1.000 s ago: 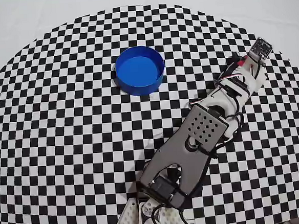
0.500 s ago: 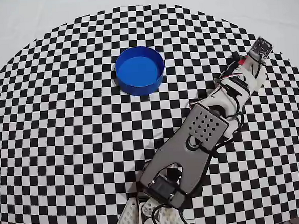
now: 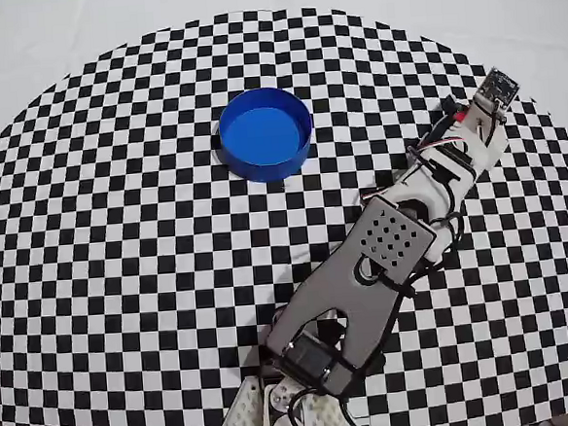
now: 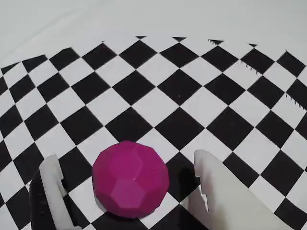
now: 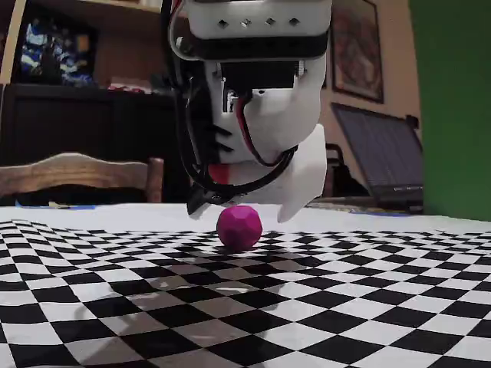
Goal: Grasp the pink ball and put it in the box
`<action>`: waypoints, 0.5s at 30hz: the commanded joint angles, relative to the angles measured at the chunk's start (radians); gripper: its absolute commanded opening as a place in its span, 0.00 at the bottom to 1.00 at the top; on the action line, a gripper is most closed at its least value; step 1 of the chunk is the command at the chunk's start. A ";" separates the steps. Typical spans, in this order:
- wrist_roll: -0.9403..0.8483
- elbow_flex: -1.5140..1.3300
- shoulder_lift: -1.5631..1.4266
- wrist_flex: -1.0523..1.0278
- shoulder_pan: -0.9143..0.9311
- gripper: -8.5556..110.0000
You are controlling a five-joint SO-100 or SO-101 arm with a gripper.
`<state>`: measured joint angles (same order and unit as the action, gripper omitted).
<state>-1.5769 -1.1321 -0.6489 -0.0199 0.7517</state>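
Presently the gripper [image 4: 129, 191] straddles the pink ball [image 4: 130, 179], jaws apart, with a gap on each side; the ball rests on the checkered cloth [image 4: 182, 86], ungrasped. Grasp, lift and carry remain. In the overhead view the box [image 3: 265, 133] stands empty, well apart from the gripper.

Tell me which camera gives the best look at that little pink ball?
The wrist view: the pink ball fills the foreground, facets clear, sitting between the open pincer fingers. The fixed view shows it small on the checkered cloth, just under the pincer. The overhead view does not show it; the arm seems to cover it.
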 commanded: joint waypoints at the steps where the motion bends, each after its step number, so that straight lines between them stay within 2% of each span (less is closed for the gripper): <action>1: -0.006 0.041 -0.005 -0.003 -0.003 0.35; 15: -0.006 0.044 0.009 -0.003 0.005 0.35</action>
<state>-1.5769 -1.1290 -0.6320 -0.0199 0.7517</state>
